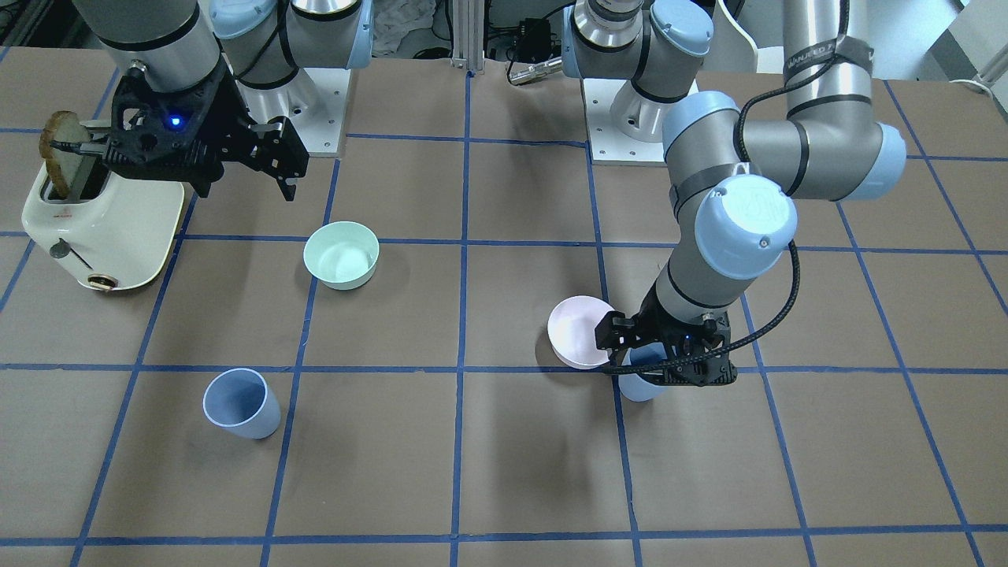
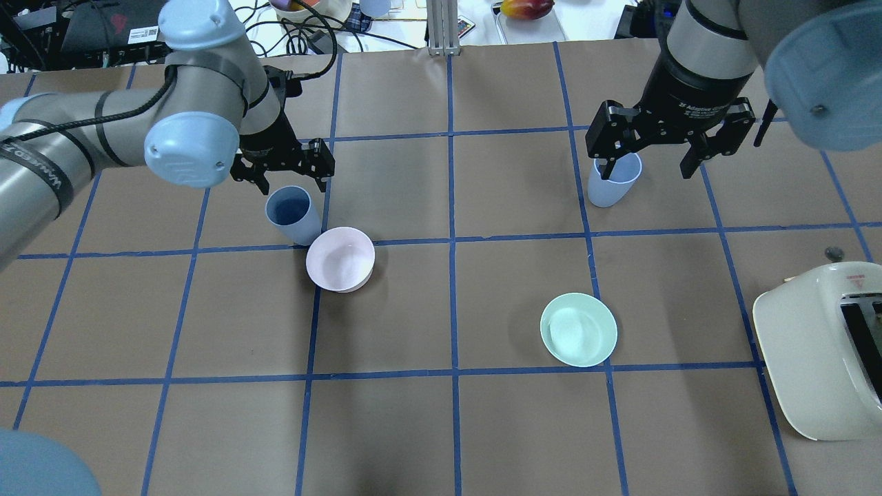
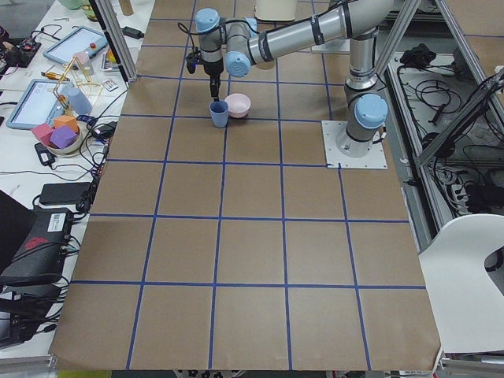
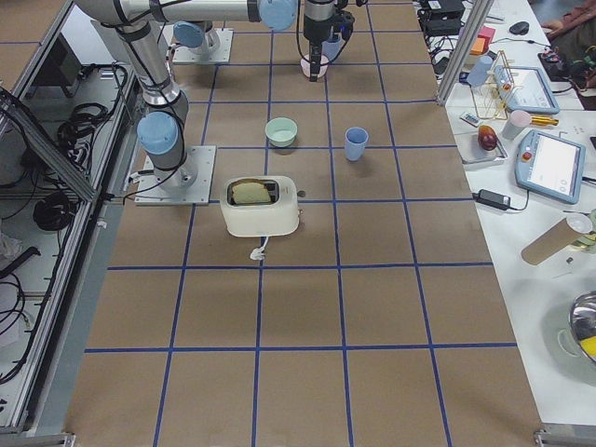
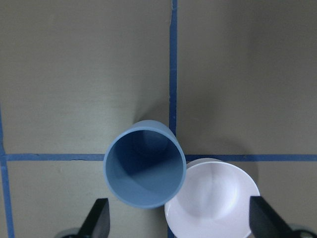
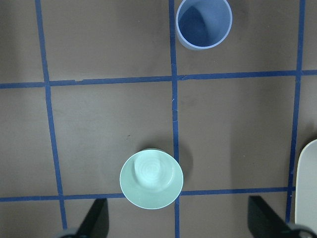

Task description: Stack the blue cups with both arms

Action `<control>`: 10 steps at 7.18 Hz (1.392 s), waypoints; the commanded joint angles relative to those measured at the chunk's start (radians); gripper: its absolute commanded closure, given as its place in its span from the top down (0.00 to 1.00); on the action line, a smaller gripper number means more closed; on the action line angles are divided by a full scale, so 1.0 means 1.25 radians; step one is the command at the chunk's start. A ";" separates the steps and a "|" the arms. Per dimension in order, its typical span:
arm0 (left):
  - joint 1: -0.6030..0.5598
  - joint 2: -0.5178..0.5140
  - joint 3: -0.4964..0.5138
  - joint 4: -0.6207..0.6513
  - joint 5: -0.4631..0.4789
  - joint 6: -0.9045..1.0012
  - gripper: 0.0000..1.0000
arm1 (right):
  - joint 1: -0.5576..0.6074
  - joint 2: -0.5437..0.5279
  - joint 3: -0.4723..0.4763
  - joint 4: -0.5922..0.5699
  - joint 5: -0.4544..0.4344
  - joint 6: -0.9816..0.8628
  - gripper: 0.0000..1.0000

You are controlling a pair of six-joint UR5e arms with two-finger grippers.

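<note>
One blue cup [image 2: 293, 215] stands upright by the pink bowl [image 2: 340, 259], almost touching it. My left gripper [image 2: 291, 180] hangs open just above this cup [image 1: 639, 386]; in the left wrist view the cup [image 5: 144, 171] lies between and ahead of the spread fingertips [image 5: 97, 218]. The other blue cup [image 2: 613, 180] stands upright alone on the right side [image 1: 241, 403]. My right gripper [image 2: 648, 165] is open, empty and high above the table; its wrist view shows that cup [image 6: 203, 23] far off at the top edge.
A mint-green bowl [image 2: 578, 329] sits between the cups, nearer the robot. A cream toaster [image 1: 98, 224] with a slice of toast [image 1: 57, 150] stands at the robot's right side. Blue tape lines grid the brown table.
</note>
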 commanded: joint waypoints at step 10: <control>-0.074 -0.144 0.245 -0.021 0.001 -0.197 0.00 | -0.119 0.294 -0.005 -0.408 0.005 -0.154 1.00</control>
